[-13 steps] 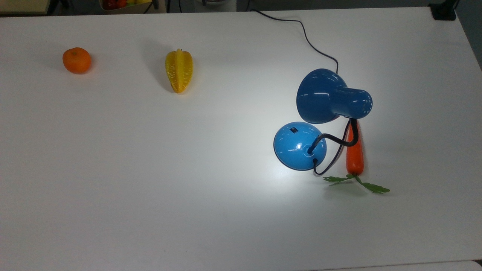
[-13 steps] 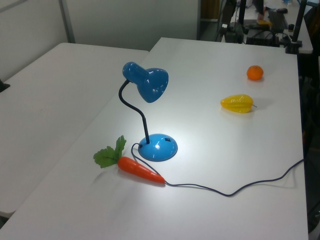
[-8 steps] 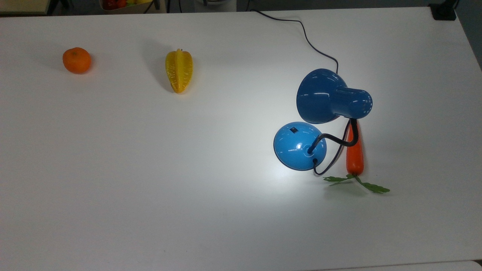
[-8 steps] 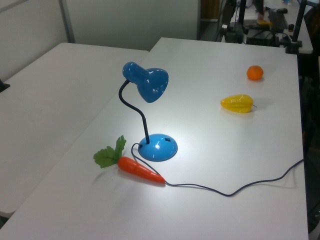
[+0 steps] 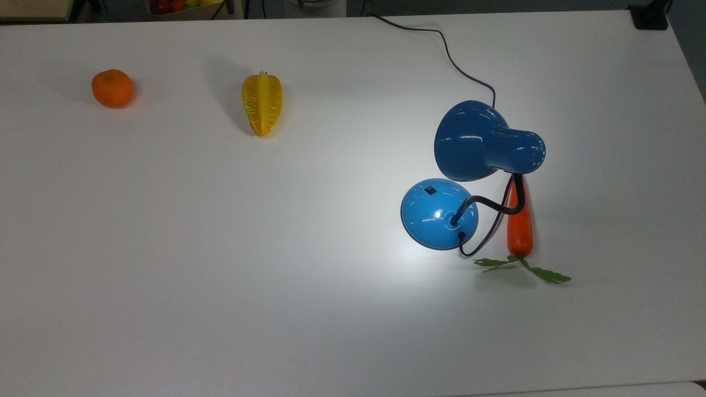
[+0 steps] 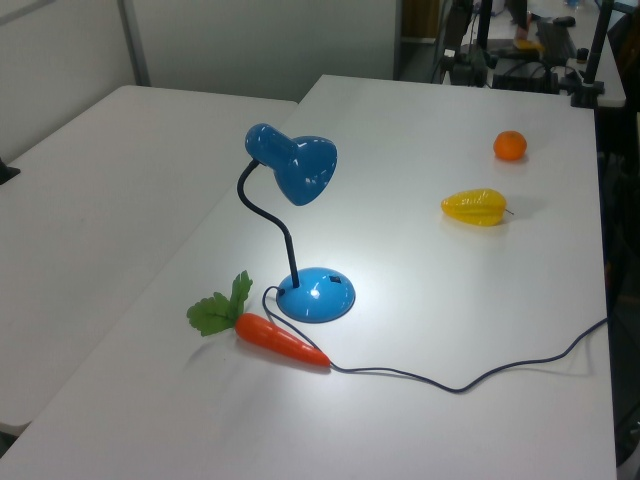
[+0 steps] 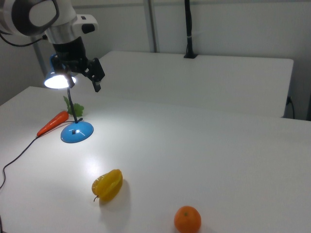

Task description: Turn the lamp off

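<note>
The lamp [image 5: 441,212] stands lit — a bright pool of light spreads over the white surface around its glossy blue domed base. A small black switch [image 5: 430,191] sits on the dome. The black neck curves up to the bell-shaped blue shade [image 6: 300,165] — tilted downward. A thin dark cord [image 6: 470,378] trails away.

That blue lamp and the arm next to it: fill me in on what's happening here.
The lamp is lit and throws a bright pool on the white table. In the right view the robot's gripper hangs in the air near the lamp's shade, holding nothing, fingers apart. The small black switch on the base is untouched. A toy carrot lies beside the base; a yellow starfruit and an orange lie farther off.
</note>
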You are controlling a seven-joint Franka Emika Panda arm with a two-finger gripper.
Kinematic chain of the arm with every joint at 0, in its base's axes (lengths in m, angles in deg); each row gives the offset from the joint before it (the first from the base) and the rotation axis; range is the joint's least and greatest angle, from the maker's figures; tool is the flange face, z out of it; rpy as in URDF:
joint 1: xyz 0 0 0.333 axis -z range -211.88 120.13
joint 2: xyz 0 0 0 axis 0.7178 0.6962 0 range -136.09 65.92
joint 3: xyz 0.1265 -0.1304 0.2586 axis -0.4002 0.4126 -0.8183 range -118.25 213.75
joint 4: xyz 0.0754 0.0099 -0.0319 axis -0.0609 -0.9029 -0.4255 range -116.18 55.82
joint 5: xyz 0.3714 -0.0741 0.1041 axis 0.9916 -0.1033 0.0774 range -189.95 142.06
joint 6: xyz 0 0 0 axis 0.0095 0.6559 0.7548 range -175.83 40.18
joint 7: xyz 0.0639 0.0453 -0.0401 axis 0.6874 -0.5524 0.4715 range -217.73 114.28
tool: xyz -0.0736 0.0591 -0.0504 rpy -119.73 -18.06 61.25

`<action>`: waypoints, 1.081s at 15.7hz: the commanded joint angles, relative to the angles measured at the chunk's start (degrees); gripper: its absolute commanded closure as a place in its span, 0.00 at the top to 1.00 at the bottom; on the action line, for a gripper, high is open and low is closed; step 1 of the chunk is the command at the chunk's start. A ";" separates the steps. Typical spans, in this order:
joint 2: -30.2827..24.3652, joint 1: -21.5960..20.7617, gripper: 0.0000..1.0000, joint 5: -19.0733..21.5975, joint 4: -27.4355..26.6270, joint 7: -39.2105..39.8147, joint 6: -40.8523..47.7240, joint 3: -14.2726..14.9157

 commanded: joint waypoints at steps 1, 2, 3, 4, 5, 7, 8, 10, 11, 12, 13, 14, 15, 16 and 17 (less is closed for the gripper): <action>-0.73 -0.69 1.00 0.91 -0.44 -0.05 0.84 0.75; -0.73 -0.69 1.00 0.91 -0.44 -0.05 0.93 0.75; -0.73 -0.69 1.00 0.82 -0.44 0.12 0.93 0.75; -0.65 -0.69 1.00 0.74 -0.44 0.47 0.84 0.75; -0.65 -0.69 0.95 0.74 -0.35 0.56 0.84 0.75; -0.65 -0.69 0.82 0.82 -0.44 0.22 0.84 0.75; -0.56 -0.69 0.75 0.82 -0.44 0.39 0.76 0.75; -0.47 -0.69 0.50 0.91 -0.44 0.65 0.58 0.75; -0.47 -0.69 0.41 1.00 -0.53 0.74 0.67 0.75; -0.47 -0.69 0.36 0.91 -0.70 0.83 0.67 0.58; -0.38 -0.69 0.28 1.00 -0.70 0.74 0.67 0.49; -0.38 -0.69 0.22 1.00 -0.70 0.74 0.67 0.49; -0.38 -0.69 0.16 1.00 -0.70 0.74 0.67 0.49; -0.38 -0.69 0.12 1.00 -0.70 0.57 0.58 0.40; -0.30 -0.69 0.10 1.43 -0.70 0.13 0.49 0.40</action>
